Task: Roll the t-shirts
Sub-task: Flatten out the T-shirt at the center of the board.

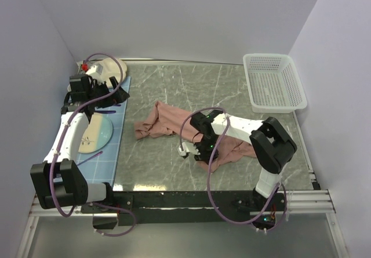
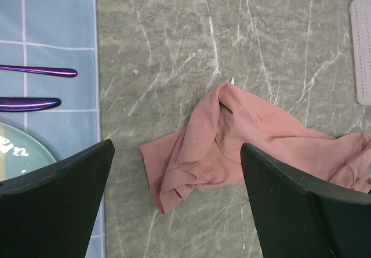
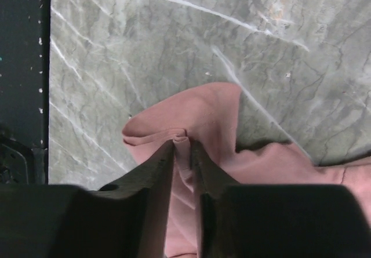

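Note:
A dusty-pink t-shirt (image 1: pixel 162 122) lies crumpled across the middle of the grey marble table, running from the centre toward the right arm. My right gripper (image 1: pixel 200 151) is down on its near right part. In the right wrist view the right gripper (image 3: pixel 183 145) is shut on a thin upright fold of the t-shirt (image 3: pixel 214 113). My left gripper (image 1: pixel 113 90) hovers at the left side above the mat, wide open and holding nothing. In the left wrist view the left gripper (image 2: pixel 177 146) frames the t-shirt's (image 2: pixel 232 136) folded left end, which lies far below.
A white mesh basket (image 1: pixel 273 83) stands at the back right. A blue gridded mat (image 1: pixel 119 130) along the left edge carries a pale plate (image 1: pixel 95 135) and purple cutlery (image 2: pixel 37 71). A cream object (image 1: pixel 104 69) sits at the back left. Walls close in on three sides.

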You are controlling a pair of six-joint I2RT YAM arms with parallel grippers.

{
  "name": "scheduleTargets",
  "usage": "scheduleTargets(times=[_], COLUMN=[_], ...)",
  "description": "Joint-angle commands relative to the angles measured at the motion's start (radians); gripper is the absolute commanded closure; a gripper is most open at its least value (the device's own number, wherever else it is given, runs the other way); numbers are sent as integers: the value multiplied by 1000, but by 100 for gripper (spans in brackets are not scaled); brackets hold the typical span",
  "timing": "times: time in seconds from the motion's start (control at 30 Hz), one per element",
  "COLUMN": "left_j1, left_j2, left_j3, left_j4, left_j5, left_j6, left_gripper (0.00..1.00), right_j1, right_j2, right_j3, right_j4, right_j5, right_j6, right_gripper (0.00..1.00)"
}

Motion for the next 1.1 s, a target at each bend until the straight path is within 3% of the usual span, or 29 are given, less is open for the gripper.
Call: scheduleTargets(times=[0.0, 0.1, 0.23, 0.5, 0.57, 0.73, 0.97, 1.07], left_j1=[5, 7, -22, -194, -223, -299, -332, -386], left_j2=[-27, -21, 19, 185, 208, 340, 415, 435], left_j3=[2, 9, 63, 222, 223, 273, 252, 229], left_j4=[28, 23, -20, -362, -377, -402, -401, -313], left_j5=[15, 19, 26, 72, 65, -61, -35, -139], left_j6=[-3, 3, 77, 556, 638, 692, 726, 688], left_gripper=[2, 2, 3, 9, 9, 11, 14, 12], right_j1=[5, 1, -57, -292, -379, -510, -541, -556], right_j2=[4, -36, -163, -288, -307, -377, -472, -475], right_j3=[46, 58, 104, 394, 449, 492, 431, 414], right_j4=[-17, 4, 5, -176, -175, -102, 3, 21], right_j5=[-19, -9, 0, 40, 40, 36, 71, 82], right_j6=[-10, 24, 94, 271, 357, 542, 631, 654], right_gripper=[84, 96, 100, 100, 100, 100, 100, 100])
